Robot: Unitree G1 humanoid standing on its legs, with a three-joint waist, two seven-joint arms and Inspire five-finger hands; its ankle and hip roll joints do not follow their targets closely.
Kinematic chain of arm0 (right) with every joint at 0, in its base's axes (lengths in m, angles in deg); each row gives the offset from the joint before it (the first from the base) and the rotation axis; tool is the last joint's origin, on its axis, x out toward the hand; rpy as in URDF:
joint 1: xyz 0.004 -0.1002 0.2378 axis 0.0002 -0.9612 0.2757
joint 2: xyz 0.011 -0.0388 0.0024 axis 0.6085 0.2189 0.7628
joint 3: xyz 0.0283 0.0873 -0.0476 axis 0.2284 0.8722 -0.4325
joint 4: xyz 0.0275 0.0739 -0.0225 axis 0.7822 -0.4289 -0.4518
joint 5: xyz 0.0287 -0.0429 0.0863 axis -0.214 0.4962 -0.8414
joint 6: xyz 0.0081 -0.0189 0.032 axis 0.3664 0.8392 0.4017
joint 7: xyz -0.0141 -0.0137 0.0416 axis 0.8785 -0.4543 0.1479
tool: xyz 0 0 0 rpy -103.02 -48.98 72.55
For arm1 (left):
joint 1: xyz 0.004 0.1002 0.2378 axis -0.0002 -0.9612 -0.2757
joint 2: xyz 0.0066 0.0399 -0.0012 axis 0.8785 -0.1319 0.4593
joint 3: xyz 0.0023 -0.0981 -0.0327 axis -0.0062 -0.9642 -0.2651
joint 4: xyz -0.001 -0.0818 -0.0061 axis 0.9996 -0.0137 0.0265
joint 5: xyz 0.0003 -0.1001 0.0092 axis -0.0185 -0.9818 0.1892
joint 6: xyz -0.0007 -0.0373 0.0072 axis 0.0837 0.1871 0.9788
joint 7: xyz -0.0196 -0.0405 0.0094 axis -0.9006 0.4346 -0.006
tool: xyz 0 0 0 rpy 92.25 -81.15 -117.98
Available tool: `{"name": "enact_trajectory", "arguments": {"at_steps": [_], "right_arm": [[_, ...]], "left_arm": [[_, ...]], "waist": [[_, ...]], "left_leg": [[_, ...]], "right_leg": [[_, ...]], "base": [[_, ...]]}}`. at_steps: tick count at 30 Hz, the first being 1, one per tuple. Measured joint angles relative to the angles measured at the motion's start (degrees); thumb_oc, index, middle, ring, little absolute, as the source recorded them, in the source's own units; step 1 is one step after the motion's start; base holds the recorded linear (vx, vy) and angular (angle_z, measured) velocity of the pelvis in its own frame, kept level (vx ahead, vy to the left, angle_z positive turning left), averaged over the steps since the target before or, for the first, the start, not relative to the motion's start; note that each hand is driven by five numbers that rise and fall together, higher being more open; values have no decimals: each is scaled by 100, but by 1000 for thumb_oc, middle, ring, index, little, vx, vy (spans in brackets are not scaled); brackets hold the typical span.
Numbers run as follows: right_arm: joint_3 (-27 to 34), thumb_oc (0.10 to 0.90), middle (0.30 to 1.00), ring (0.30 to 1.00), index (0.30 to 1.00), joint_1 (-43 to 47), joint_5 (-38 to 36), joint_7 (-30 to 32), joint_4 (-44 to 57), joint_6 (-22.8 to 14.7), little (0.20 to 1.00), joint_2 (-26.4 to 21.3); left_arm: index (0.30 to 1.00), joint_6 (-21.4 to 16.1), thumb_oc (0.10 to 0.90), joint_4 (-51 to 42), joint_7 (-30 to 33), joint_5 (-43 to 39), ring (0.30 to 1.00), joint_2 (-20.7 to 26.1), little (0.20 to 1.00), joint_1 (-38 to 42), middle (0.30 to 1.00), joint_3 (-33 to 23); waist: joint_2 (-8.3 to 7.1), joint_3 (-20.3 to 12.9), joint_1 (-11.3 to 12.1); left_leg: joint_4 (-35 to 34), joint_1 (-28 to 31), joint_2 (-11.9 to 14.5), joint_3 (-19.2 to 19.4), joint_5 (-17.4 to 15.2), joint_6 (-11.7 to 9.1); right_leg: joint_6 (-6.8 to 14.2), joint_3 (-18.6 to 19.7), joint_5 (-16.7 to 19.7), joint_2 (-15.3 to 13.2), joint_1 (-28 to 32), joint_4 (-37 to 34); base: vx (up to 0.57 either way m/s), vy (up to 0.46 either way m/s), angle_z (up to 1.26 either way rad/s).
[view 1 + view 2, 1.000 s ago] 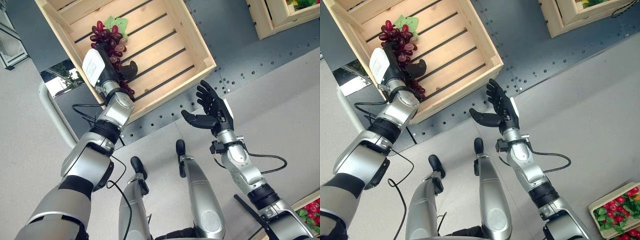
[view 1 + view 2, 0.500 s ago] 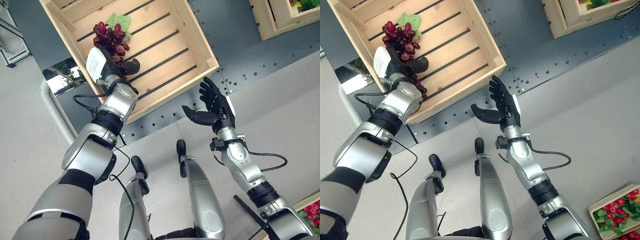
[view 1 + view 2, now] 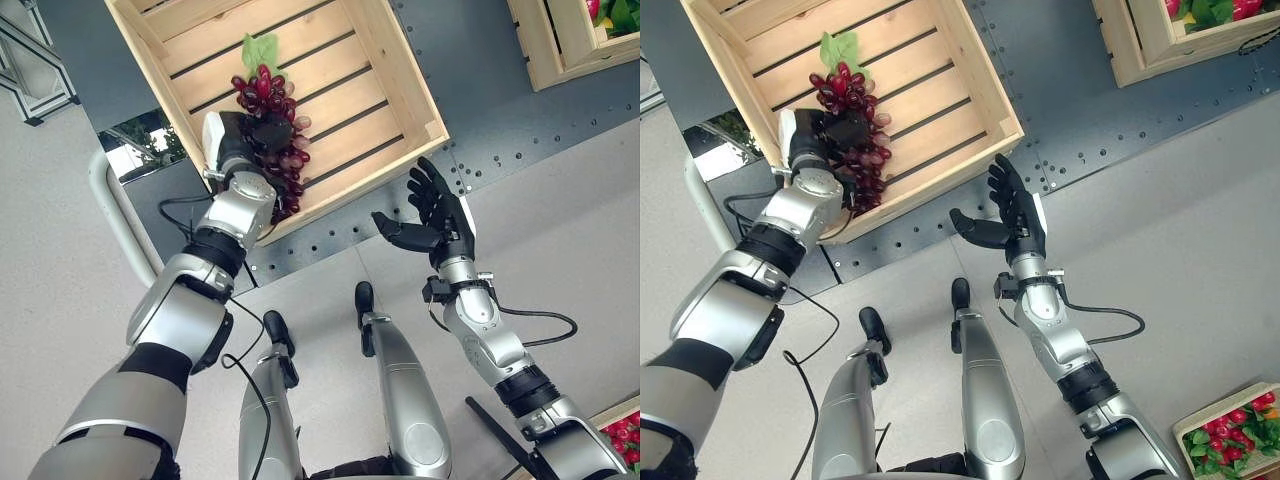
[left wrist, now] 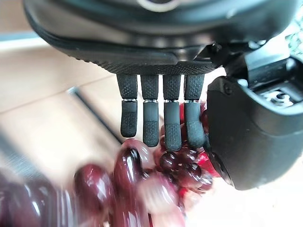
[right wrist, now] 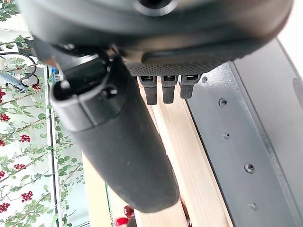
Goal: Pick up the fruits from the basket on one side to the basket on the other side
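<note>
A bunch of dark red grapes (image 3: 262,88) with a green leaf (image 3: 262,48) lies inside the big slatted wooden crate (image 3: 405,70). My left hand (image 3: 240,140) is closing on the bunch from its near side, thumb across the berries. In the left wrist view the fingers (image 4: 151,118) curl over the grapes (image 4: 142,179) and the thumb presses them from the side. My right hand (image 3: 440,215) is held open and holds nothing, palm turned toward the crate, over the near edge of the dark metal platform (image 3: 480,90).
A second wooden crate (image 3: 545,45) with fruit stands at the far right on the platform. A third crate (image 3: 1230,435) of red fruit and leaves sits low on the right. A white rail (image 3: 120,230) runs by the left arm.
My left hand is closing on the grapes and has shifted the bunch to the right within the crate, along the boards. The view has shifted a little. The right hand has barely moved.
</note>
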Motion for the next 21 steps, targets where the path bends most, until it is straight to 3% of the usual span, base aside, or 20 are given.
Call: {"name": "enact_trajectory", "arguments": {"at_steps": [5, 12, 14, 16, 21], "right_arm": [[2, 800, 900, 900, 900, -166, -2, -23, 5, -93, 900, 2], [1, 800, 900, 900, 900, -474, 0, -44, 6, -133, 900, 12], [2, 800, 900, 900, 900, -514, 3, -44, 12, -136, 900, 14], [2, 800, 900, 900, 900, -505, 6, -43, 13, -136, 900, 16], [3, 800, 900, 900, 900, -531, 23, -42, 22, -136, 900, 12]], "left_arm": [[300, -312, 400, -228, 44, 38, 300, -1, 300, -269, 300, -62], [300, -1033, 400, -1011, 42, 955, 300, -38, 300, -739, 300, -44], [300, -1091, 400, -1267, 33, 1231, 300, -65, 300, -769, 300, -24], [900, -1139, 800, -1453, 31, 1544, 900, -42, 900, -766, 900, 40], [900, -1148, 800, -1702, 36, 2071, 900, 109, 900, -766, 900, 252]], "waist": [[-16, 5, -11], [-28, 7, -4], [-28, 7, 17], [-28, 6, 31], [-28, 7, 40]], "left_leg": [[-1, 12, 0, 2, 0, 1], [-48, 84, -4, -5, 2, 2], [-53, 112, -5, -12, 6, 8], [-56, 108, -6, -12, 10, 12], [-71, 88, -9, -10, 10, 13]], "right_leg": [[1, 0, 1, -3, 10, 5], [1, -23, 1, -17, 88, -5], [3, -32, 2, -16, 124, -20], [12, -30, 7, -13, 124, -32], [19, -28, 13, -7, 106, -68]], "base": [[0, 0, 0], [0, 0, 0], [-2, 0, 2], [0, 0, 0], [0, 0, 0]]}}
